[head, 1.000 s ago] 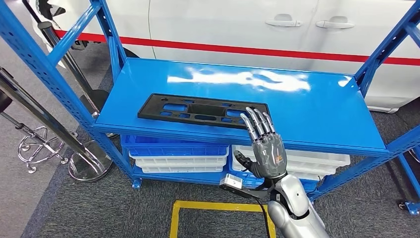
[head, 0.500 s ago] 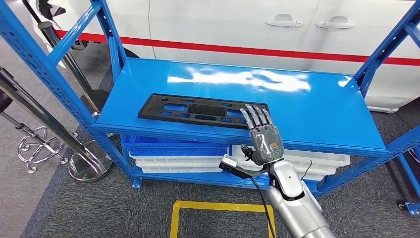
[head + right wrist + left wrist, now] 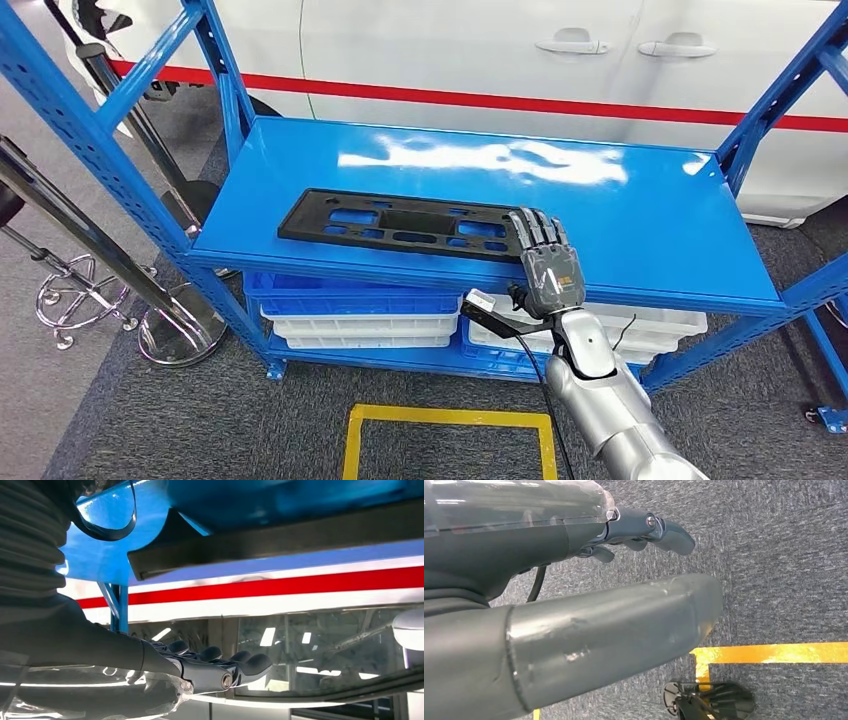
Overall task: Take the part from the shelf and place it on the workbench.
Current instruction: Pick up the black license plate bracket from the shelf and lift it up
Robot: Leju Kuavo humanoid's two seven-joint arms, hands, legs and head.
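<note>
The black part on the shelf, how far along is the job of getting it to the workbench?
Nothing is done yet: the black part lies flat on the blue shelf. In hand: the right robot hand is at the part's right end, fingers over its edge; a firm grip isn't clear. Left: gripping, lifting and carrying it to the workbench. The left robot hand holds nothing.

A blue metal shelf [image 3: 650,215] with perforated uprights stands on grey carpet [image 3: 200,420]. Behind it is a white car [image 3: 450,50] with a red stripe. Blue and white bins [image 3: 350,305] sit on the lower level. Yellow floor tape [image 3: 445,415] marks the carpet; chrome stands [image 3: 85,290] are near the shelf's left edge.
</note>
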